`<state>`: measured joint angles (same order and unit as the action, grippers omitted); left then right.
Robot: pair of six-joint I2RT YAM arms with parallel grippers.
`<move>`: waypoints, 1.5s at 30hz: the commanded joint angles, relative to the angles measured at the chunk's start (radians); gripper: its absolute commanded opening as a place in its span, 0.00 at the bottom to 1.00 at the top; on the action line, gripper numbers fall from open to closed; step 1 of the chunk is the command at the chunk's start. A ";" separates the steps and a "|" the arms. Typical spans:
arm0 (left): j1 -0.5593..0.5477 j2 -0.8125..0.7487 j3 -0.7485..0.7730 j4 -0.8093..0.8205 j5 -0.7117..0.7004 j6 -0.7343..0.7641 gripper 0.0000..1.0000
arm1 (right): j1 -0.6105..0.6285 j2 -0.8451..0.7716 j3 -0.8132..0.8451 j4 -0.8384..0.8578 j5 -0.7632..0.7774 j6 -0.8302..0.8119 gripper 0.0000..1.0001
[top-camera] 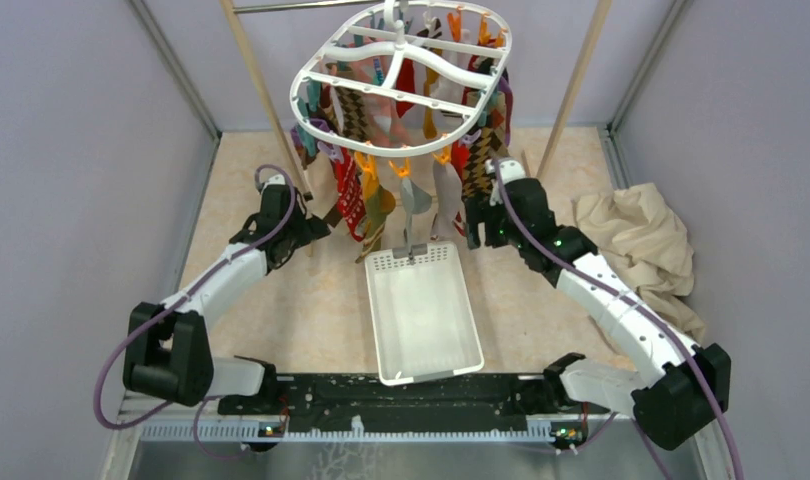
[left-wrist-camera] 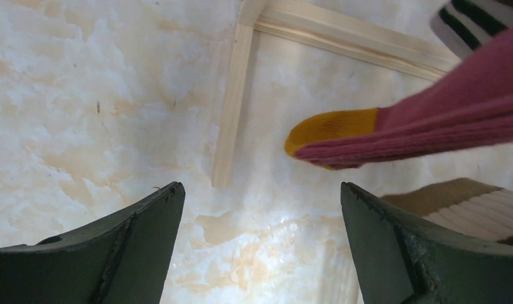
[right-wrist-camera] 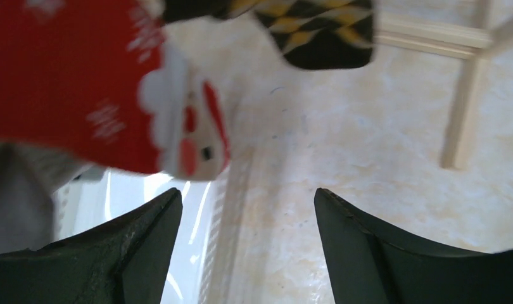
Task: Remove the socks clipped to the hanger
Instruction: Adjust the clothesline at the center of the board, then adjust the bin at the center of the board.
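The white oval hanger (top-camera: 401,75) hangs at the back centre with many socks (top-camera: 381,190) clipped below it. My left gripper (top-camera: 319,226) is open and empty, just left of the low-hanging socks. In the left wrist view (left-wrist-camera: 260,190) a pink sock with a yellow toe (left-wrist-camera: 431,126) crosses above the right finger, apart from it. My right gripper (top-camera: 475,232) is open and empty beside the brown argyle sock (top-camera: 479,165). In the right wrist view (right-wrist-camera: 247,196) a red Santa sock (right-wrist-camera: 83,82) and an argyle sock (right-wrist-camera: 317,31) hang just above the fingers.
A white slotted basket (top-camera: 421,365) lies on the table below the hanger. A beige cloth (top-camera: 641,245) is heaped at the right. Wooden rack poles (top-camera: 266,100) stand behind, with wooden base bars (left-wrist-camera: 232,101) on the floor. Purple walls close both sides.
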<state>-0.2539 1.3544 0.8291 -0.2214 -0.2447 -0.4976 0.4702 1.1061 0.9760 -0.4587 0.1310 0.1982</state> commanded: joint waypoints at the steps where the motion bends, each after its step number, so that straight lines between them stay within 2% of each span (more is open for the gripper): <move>1: -0.010 -0.072 -0.045 -0.019 0.047 -0.022 0.99 | 0.118 0.031 0.058 -0.069 -0.170 -0.138 0.77; 7: -0.017 -0.081 -0.055 -0.028 0.042 -0.020 0.99 | 0.246 0.225 0.145 -0.087 -0.148 -0.320 0.77; 12: -0.019 -0.099 -0.068 -0.030 0.026 -0.012 0.99 | 0.255 0.358 0.210 -0.067 -0.058 -0.424 0.78; 16: -0.021 -0.100 -0.069 -0.032 0.020 -0.015 0.99 | 0.257 0.426 0.273 -0.079 -0.123 -0.492 0.79; 24: -0.029 -0.114 -0.077 -0.019 0.027 -0.028 0.99 | 0.259 0.534 0.309 -0.022 -0.179 -0.560 0.80; 29: -0.030 -0.123 -0.065 -0.032 0.026 -0.017 0.99 | 0.266 0.608 0.361 -0.051 -0.273 -0.601 0.81; 37: -0.031 -0.139 -0.081 -0.040 0.039 -0.016 0.99 | 0.285 0.710 0.373 -0.040 -0.224 -0.629 0.82; 40: -0.031 -0.132 -0.076 -0.038 0.059 -0.021 0.99 | 0.301 0.718 0.346 -0.039 -0.187 -0.614 0.77; 45: -0.031 -0.114 -0.065 -0.029 0.084 -0.019 0.99 | 0.316 0.659 0.266 0.000 -0.171 -0.512 0.60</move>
<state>-0.2798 1.2339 0.7597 -0.2550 -0.1955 -0.5049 0.7673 1.8240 1.2827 -0.5034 -0.0685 -0.3897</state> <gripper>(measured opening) 0.987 0.665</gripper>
